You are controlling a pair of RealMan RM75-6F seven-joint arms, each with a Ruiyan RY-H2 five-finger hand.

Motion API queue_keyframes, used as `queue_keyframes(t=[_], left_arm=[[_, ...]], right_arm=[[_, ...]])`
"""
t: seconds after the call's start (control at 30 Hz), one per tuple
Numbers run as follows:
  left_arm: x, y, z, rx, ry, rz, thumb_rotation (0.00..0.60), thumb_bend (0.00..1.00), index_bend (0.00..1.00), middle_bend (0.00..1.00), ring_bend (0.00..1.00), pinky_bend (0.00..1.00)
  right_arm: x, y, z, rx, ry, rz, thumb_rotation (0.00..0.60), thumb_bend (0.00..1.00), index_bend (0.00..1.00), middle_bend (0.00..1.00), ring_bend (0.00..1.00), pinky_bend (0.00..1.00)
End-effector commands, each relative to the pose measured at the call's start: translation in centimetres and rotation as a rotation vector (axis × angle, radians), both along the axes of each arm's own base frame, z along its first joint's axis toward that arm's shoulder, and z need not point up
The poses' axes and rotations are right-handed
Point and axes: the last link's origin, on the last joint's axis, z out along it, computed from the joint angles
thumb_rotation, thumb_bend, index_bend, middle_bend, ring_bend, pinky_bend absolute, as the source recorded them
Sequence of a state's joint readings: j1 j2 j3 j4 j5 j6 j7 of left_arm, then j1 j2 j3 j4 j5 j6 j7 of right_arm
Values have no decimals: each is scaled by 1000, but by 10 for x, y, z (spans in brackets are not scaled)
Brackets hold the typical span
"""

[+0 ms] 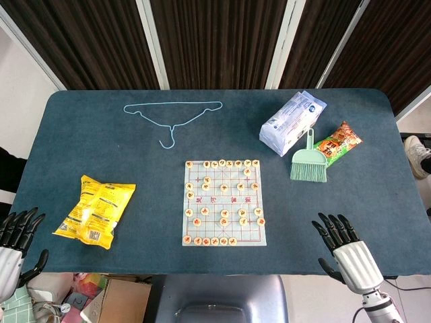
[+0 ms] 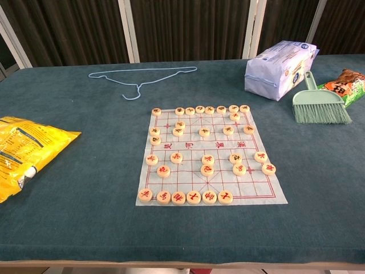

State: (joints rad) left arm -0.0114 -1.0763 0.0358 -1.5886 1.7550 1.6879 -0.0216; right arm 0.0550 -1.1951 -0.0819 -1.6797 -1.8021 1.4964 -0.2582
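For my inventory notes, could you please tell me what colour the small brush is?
The brush is mint green, bristles and handle alike; the chest view shows it best.

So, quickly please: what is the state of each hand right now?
Left hand: open, fingers apart, holding nothing, beside the yellow plastic snack bag.
Right hand: open, fingers apart, holding nothing.

From my station both feeds were bright and evenly lit, seemingly from overhead, with only faint, soft shadows under things on the bench. The yellow bag showed mild glare. Focus was sharp; the head view bowed the bench's edges slightly.
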Motion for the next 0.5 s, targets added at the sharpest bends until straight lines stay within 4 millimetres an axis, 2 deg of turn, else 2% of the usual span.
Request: queue_keyframes(t=[0.03,0.17,0.33,0.5], left_arm=[[0,0,0,2,-1,0,600,444,0,0,0,46],[-1,1,0,-4,-2,6,600,443,0,0,0,46],[0,2,-2,-14,-6,-2,600,444,0,0,0,46],[0,2,-2,-17,-8,-3,600,443,0,0,0,46]], right_arm=[[0,-1,-1,3,0,1,600,426,0,0,0,0],[2,-5,-6,14,5,19,600,427,0,0,0,0],[14,-20,-22,96,-50,101,600,427,21,0,0,0],[37,-46,-40,163,-63,156,600,427,146,0,0,0]])
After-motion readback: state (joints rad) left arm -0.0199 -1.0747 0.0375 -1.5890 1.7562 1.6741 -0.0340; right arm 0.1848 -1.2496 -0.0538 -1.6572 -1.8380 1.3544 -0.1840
